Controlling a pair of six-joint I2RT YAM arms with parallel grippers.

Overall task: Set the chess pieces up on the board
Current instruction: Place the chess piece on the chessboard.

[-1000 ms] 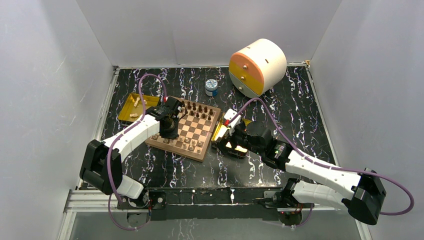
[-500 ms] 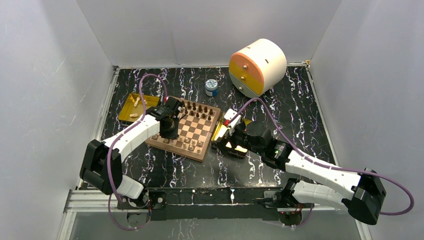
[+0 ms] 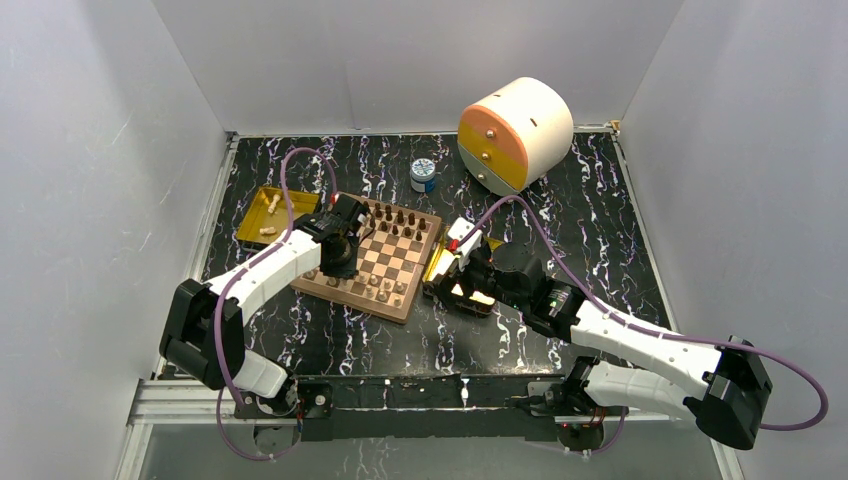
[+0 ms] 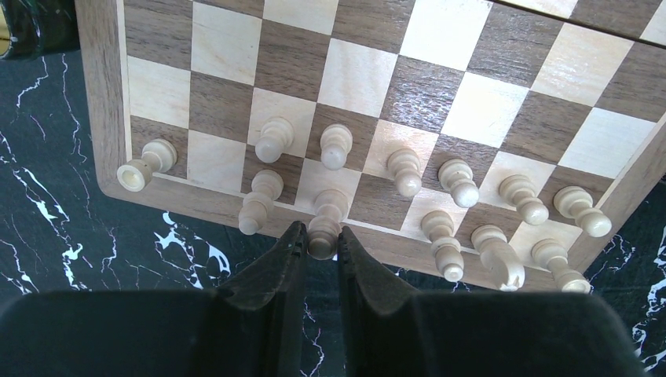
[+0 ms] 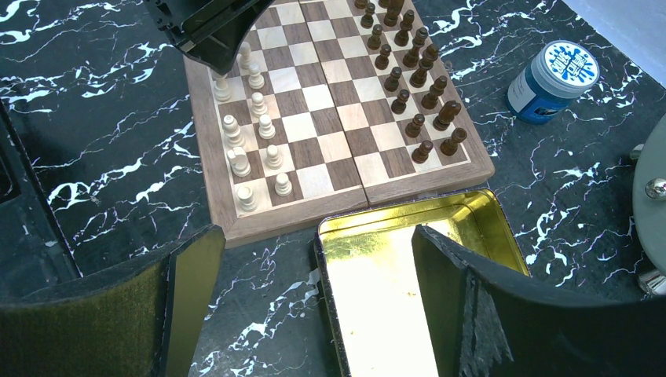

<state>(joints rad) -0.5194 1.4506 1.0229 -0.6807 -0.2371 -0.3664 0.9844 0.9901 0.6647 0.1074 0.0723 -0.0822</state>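
The board (image 3: 350, 293) lies at the table's centre-left. Dark chess pieces (image 3: 398, 222) fill its far rows, and pale chess pieces (image 4: 404, 169) stand in its near rows. My left gripper (image 3: 338, 262) hangs over the board's left near corner. In the left wrist view this gripper (image 4: 319, 237) is shut on the head of a pale piece (image 4: 328, 212) that stands on the edge row. My right gripper (image 5: 314, 236) is open and holds nothing. It straddles the left rim of a gold tray (image 5: 471, 220) just right of the board (image 5: 212, 181).
A second gold tray (image 3: 255, 222) left of the board holds a few loose pale pieces (image 3: 270, 205). A blue-capped jar (image 3: 423, 175) stands behind the board. A round cream, orange and yellow drawer unit (image 3: 515, 133) sits at the back right. White walls enclose the table.
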